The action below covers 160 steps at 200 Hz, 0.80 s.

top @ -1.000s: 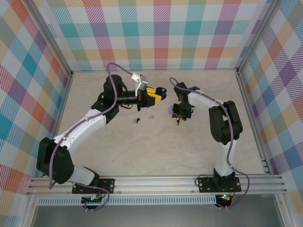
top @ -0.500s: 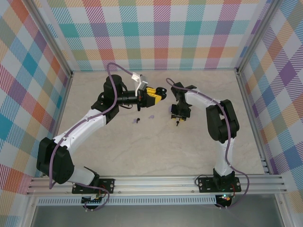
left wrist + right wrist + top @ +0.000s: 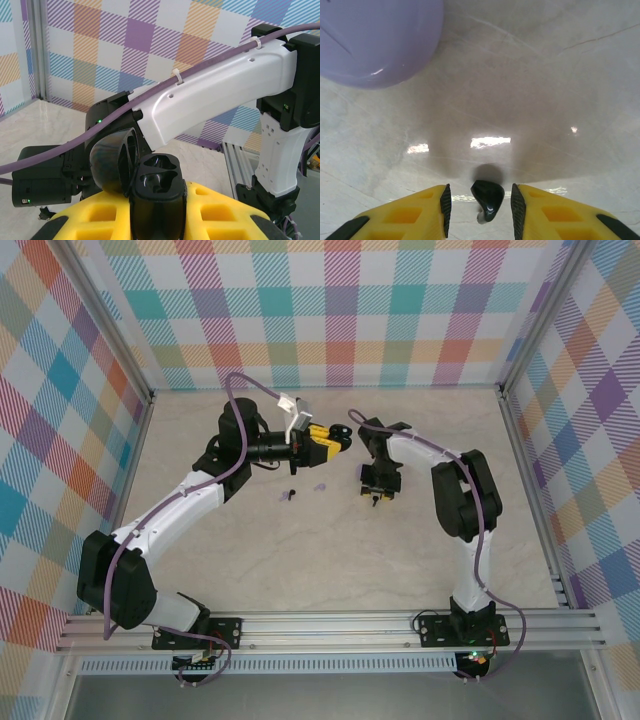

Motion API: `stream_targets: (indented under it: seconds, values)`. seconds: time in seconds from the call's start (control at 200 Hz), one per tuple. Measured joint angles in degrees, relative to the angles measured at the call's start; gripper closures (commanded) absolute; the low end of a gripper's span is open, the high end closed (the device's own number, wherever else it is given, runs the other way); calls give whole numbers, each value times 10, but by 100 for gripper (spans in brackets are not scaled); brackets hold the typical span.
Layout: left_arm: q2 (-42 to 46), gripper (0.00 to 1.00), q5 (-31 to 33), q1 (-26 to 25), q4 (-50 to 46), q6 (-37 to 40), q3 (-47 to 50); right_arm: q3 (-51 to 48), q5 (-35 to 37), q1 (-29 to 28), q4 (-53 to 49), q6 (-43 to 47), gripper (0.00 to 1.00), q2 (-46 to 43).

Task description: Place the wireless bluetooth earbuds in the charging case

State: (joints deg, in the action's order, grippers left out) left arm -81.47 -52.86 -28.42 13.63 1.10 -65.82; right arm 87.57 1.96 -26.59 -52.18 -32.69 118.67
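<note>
"One black bud (image 3: 487, 199) sits right between the right pincer's (image 3: 480, 212) fingers, low by the surface (image 3: 530, 100)."
"Held?"
"No, the pincer is open, with gaps on both sides. The stem points back along the fingers."
"And the case?"
"The left pincer (image 3: 336, 441) squeezes the black case (image 3: 156, 192), lid up, close by on the left."

A pale beige counter (image 3: 330, 560) with faint marble-like veins has a glossy face that throws back soft white glints of overhead light. It is closed in on three sides by a back wall (image 3: 340, 310), a left wall (image 3: 50, 440) and a right wall (image 3: 600, 440), all panels of pastel plaid in teal, purple, orange, pink and yellow on white. Bare aluminium posts (image 3: 100, 320) stand where the walls meet, and a slotted aluminium rail (image 3: 330, 625) runs along the counter's near edge.
</note>
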Motion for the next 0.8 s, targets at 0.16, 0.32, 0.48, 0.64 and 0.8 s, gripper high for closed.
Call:
stream_targets:
  seconds: [0.16, 0.32, 0.48, 0.64, 0.8]
  values:
    - [0, 91, 0, 0, 0, 0, 0, 0, 0, -4, 0, -14, 62, 9]
    - [0, 91, 0, 0, 0, 0, 0, 2, 6, -5, -3, -25, 63, 12]
    - [0, 91, 0, 0, 0, 0, 0, 2, 8, -5, -4, -30, 65, 12]
    - [0, 91, 0, 0, 0, 0, 0, 3, 13, -5, -7, -38, 68, 13]
    - [2, 91, 0, 0, 0, 0, 0, 5, 18, -5, -10, -44, 68, 15]
